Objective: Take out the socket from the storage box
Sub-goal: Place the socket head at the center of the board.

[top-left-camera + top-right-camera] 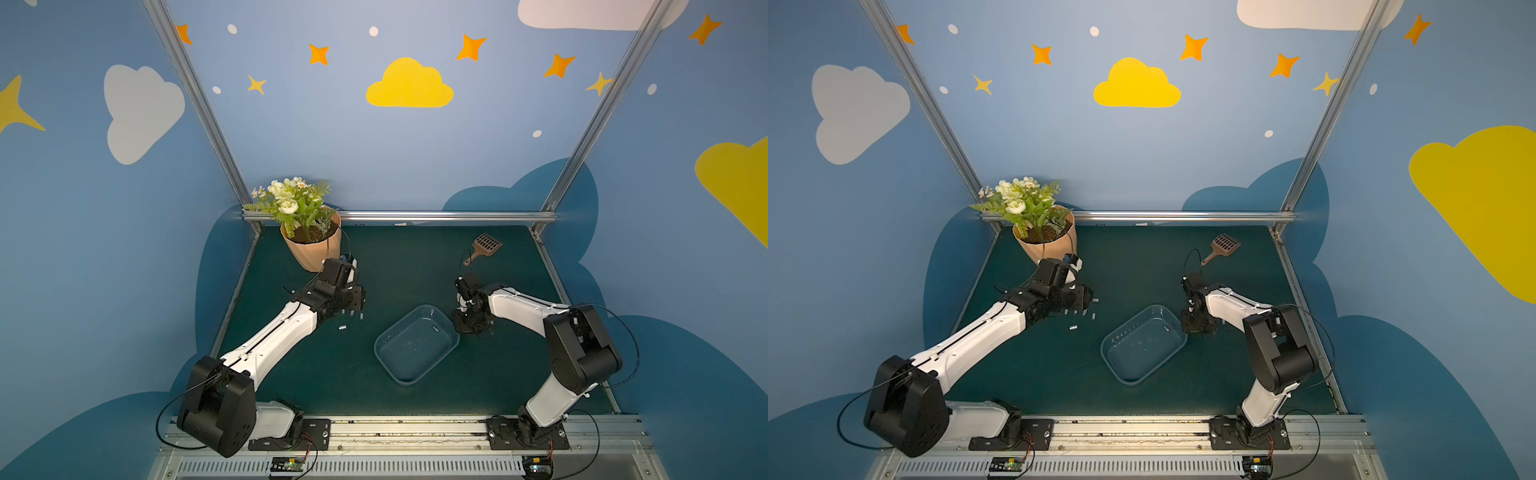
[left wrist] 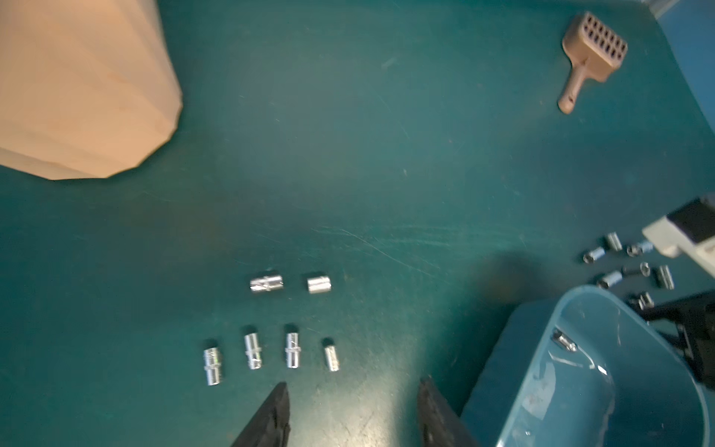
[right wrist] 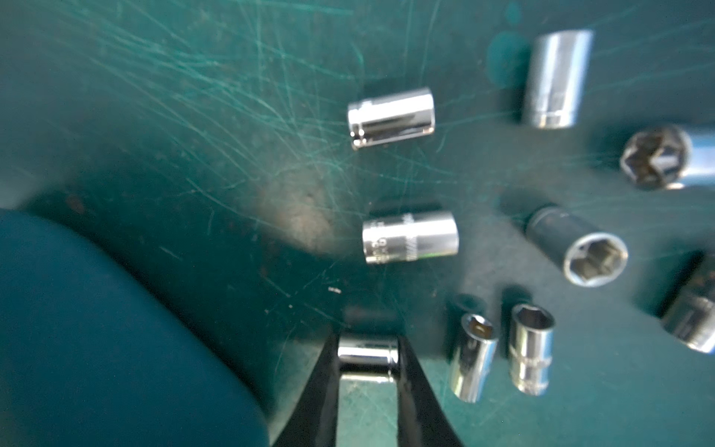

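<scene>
Right wrist view shows the right pincer pinching a small shiny socket low by the green mat, with the blue storage box right beside it and loose sockets past its tip. The left pincer is spread wide and holds nothing, and another socket lies inside the box.

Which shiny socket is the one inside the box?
Find the shallow translucent blue-grey plastic tub on the dark green mat. One small chrome metal socket lies inside, near its far corner. All other sockets lie outside on the mat.
</scene>
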Controlling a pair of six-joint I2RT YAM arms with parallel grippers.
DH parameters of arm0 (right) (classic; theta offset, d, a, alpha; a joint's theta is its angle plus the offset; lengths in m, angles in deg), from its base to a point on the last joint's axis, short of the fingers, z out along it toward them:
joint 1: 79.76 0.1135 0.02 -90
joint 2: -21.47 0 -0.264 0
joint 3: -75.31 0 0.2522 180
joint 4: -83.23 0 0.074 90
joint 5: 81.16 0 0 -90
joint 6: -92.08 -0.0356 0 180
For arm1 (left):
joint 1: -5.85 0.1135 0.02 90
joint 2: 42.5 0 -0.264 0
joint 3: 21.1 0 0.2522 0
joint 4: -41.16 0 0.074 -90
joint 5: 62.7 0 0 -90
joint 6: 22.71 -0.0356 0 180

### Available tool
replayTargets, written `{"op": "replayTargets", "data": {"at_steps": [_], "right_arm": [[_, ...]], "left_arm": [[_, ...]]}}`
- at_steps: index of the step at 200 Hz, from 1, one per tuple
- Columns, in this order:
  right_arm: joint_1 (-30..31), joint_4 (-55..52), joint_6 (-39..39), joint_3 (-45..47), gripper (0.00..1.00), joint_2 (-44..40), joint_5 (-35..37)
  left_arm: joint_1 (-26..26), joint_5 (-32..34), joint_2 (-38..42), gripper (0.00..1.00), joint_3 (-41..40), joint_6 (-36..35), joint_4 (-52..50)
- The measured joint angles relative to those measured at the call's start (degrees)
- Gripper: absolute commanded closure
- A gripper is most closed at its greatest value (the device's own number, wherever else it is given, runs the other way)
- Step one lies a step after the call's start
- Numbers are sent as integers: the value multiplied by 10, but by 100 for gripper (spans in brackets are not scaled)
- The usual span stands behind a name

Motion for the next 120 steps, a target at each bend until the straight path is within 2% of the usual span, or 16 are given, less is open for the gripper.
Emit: {"op": "replayTargets", "data": {"at_steps": [52, 120], "right_arm": [[0, -10, 3, -8, 56, -8, 4], [-3, -34, 16, -37, 52, -70, 12]], "left_arm": [[-95, 3, -60, 46, 55, -28, -22], [-192, 1, -142, 45, 129, -48, -52]]}}
